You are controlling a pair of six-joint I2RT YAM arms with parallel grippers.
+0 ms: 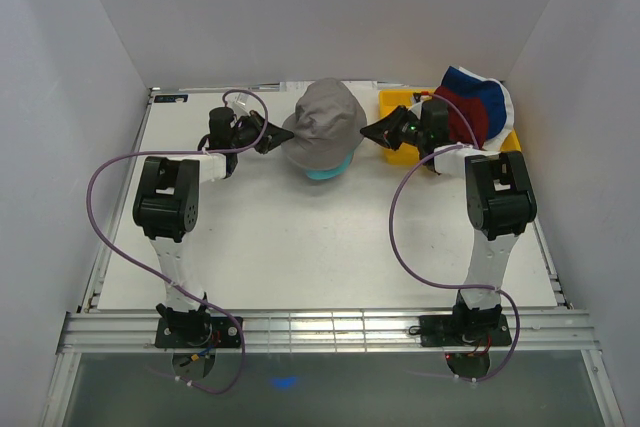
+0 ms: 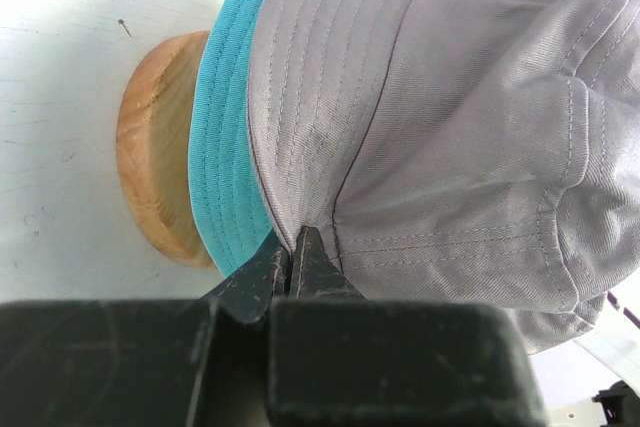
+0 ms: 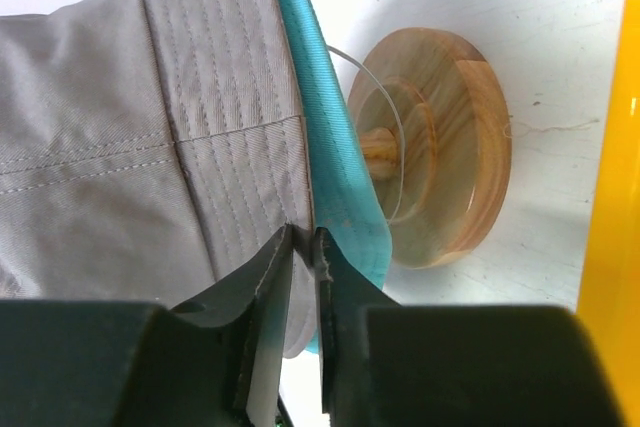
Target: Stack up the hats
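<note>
A grey hat [image 1: 325, 127] sits over a teal hat [image 1: 325, 174] on the wooden stand at the back middle of the table. My left gripper [image 1: 275, 137] is at the grey hat's left brim. In the left wrist view its jaws [image 2: 292, 247] are shut on the brim of the grey hat [image 2: 450, 127], with the teal hat [image 2: 225, 147] just beneath. My right gripper [image 1: 372, 132] is at the right brim. Its jaws [image 3: 305, 237] pinch the edge of the grey hat [image 3: 130, 147], beside the teal hat [image 3: 335, 147]. Dark red, navy and white hats [image 1: 475, 107] lie piled at the back right.
The wooden stand [image 3: 440, 147] shows its round base and stem under the teal brim. A yellow tray [image 1: 398, 102] stands at the back right under the piled hats, close to my right arm. White walls enclose the table on three sides.
</note>
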